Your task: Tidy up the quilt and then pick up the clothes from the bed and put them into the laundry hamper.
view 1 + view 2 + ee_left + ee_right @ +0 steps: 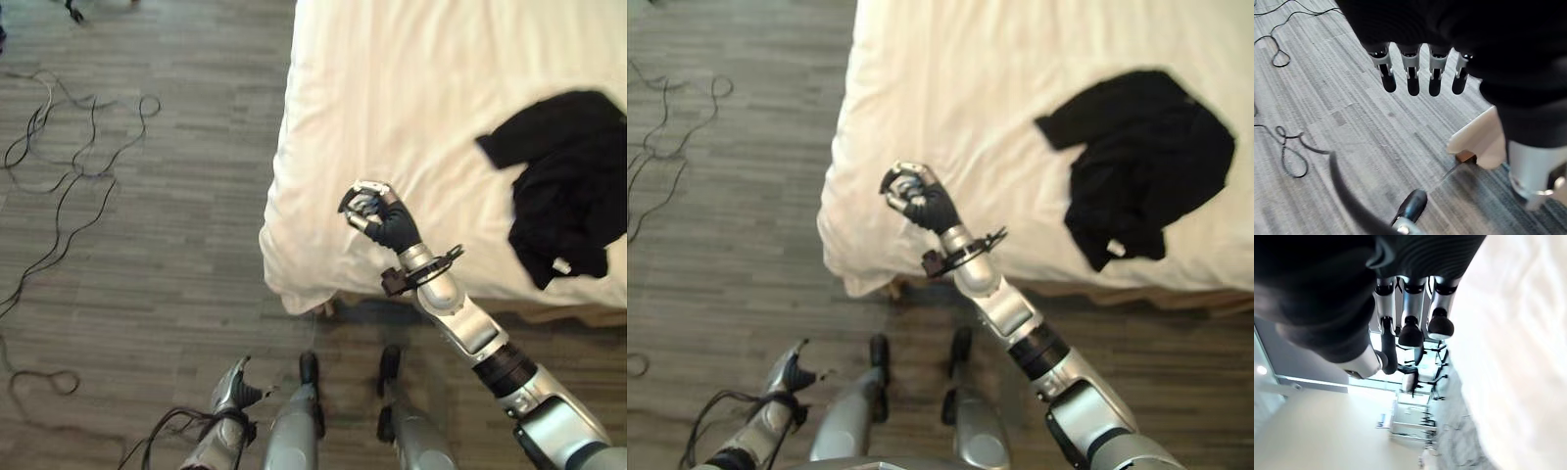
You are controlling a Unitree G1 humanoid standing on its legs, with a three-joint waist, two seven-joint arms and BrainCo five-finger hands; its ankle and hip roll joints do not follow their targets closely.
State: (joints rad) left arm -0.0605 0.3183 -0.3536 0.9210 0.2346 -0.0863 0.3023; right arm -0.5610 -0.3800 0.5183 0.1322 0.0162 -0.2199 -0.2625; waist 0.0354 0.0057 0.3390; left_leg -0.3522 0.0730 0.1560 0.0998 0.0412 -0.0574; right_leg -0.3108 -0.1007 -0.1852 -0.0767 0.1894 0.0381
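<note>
- Right hand (380, 217): raised over the near corner of the bed, fingers curled inward toward the thumb. The wrist view shows the curled fingers (1410, 335) with open air past them and no cloth between them, so the hand reads as closed on nothing. Its place above the corner suggests it is positioned for work on the quilt edge rather than on the clothes.
- Left hand (233, 387): hanging low beside the robot, over the floor and well apart from the bed. Fingers (1410, 83) straight and relaxed in a row, holding nothing. Judged idle.
- Quilt (411, 117): cream-white, covering the bed to its near edge and draping over the corner. The surface looks mostly smooth, with soft wrinkles near the corner; tidying appears largely done or nearly so.
- Clothes (1141, 162): one crumpled black garment lying on the quilt, toward the robot's right, well apart from the right hand. Untouched by either hand; pickup not yet begun.
- Floor (147, 245): grey wood planks to the left of the bed.
- Next step, as a judgement: the right hand would need to open and move to the right across the quilt to reach the black garment, the nearer hand for that job.
</note>
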